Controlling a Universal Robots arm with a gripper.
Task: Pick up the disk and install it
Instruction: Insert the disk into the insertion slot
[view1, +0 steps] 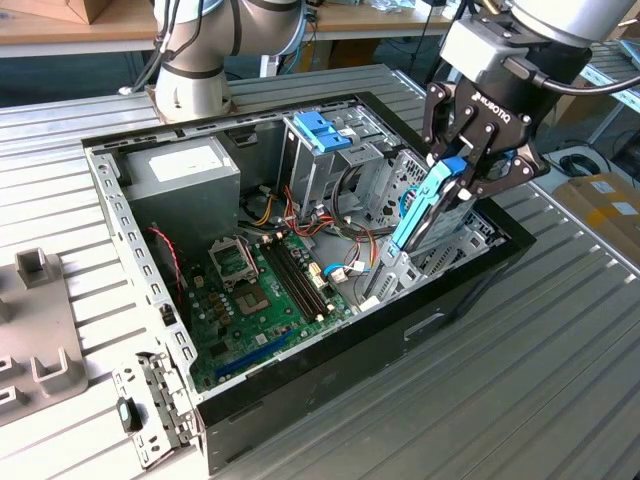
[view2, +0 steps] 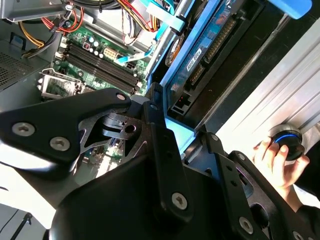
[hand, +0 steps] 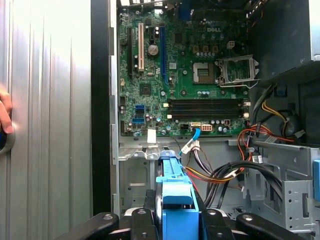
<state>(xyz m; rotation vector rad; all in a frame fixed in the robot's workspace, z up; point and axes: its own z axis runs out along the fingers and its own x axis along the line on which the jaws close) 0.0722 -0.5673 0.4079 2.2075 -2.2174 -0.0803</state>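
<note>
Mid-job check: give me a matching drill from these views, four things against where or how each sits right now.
Things:
1. disk
2. gripper
3. power-supply box
4. motherboard

States:
A. lying flat on the case floor
B. shut on the blue-framed drive
C. tilted on edge at the case's edge, on the exterior view's right
D. in the case corner near the arm's base

Pairs: 1-C, 2-B, 3-D, 4-A

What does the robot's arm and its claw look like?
The arm is made of light grey tubes with fat round joints, and a black cable loops along the wrist. The gripper is black, with a boxy body bearing white lettering and jointed metal fingers held together by silver screws, seen close in the second wrist view.
</note>
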